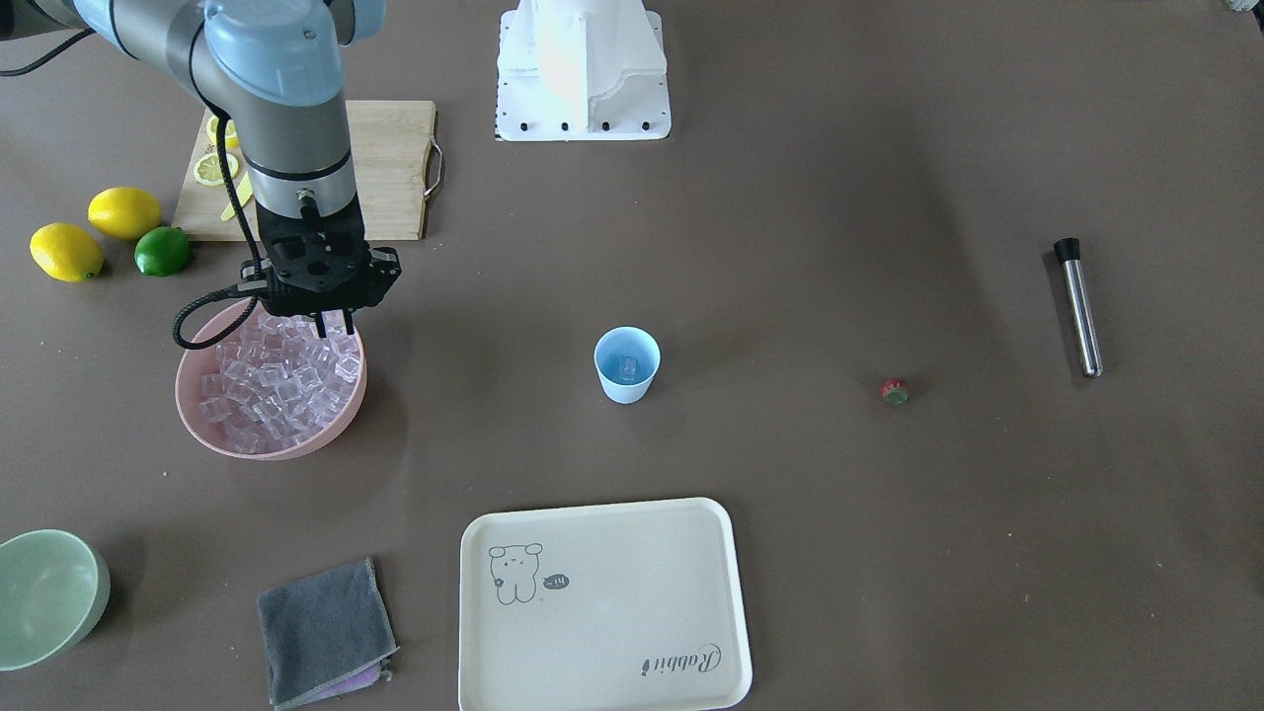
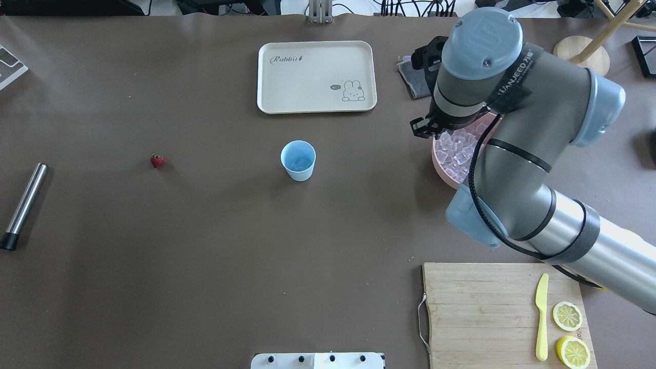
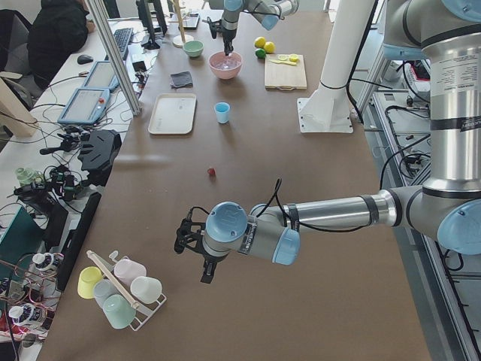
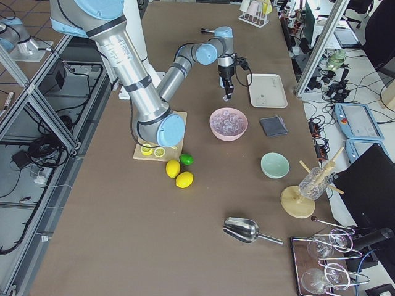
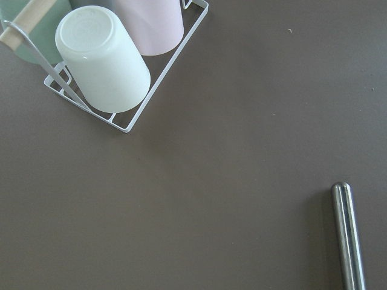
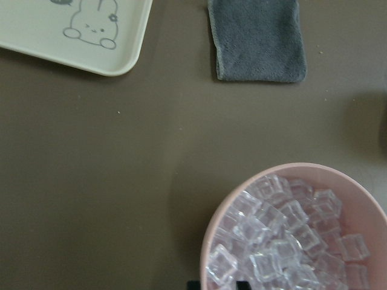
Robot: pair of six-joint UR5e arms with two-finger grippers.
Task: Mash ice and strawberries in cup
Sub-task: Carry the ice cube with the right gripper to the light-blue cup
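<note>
The light-blue cup stands upright mid-table with one ice cube inside; it also shows in the overhead view. Many ice cubes fill a pink bowl. My right gripper hangs just over the bowl's back edge, fingers closed on an ice cube. The strawberry lies alone on the table, apart from the cup. My left gripper shows only in the left side view, far from the cup, open and empty. A steel muddler lies near it.
A cream tray, a grey cloth and a pale green bowl lie along the operators' edge. A cutting board with lemon slices, two lemons and a lime sit behind the pink bowl. A cup rack is under my left wrist.
</note>
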